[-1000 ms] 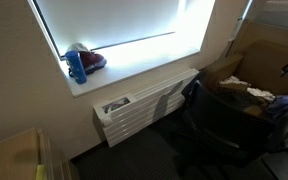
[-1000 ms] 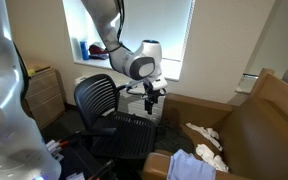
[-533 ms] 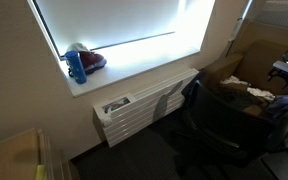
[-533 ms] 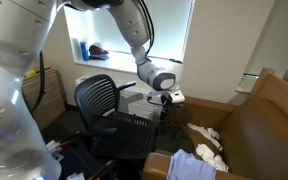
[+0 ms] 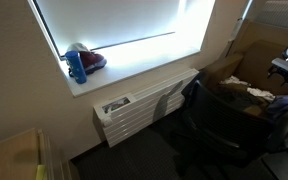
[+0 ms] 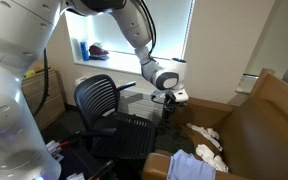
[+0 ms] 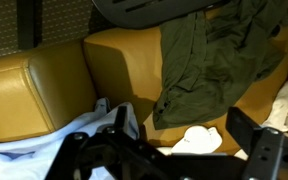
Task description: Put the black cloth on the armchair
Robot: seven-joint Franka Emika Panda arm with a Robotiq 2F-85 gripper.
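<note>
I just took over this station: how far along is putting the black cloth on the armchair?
Done: nothing certain. A dark cloth lies on the tan armchair seat beside a white cloth, but it looks olive, so I cannot tell whether it is the black one. In hand: nothing; the pincer hangs open and empty above the seat. Left: if that's another cloth, grasping and placing.

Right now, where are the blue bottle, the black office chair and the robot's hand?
blue bottle (image 5: 77,67): in an exterior view, middle of its body.
black office chair (image 6: 99,98): in an exterior view, on its backrest.
hand (image 6: 168,99): in an exterior view, between its fingertips.
</note>
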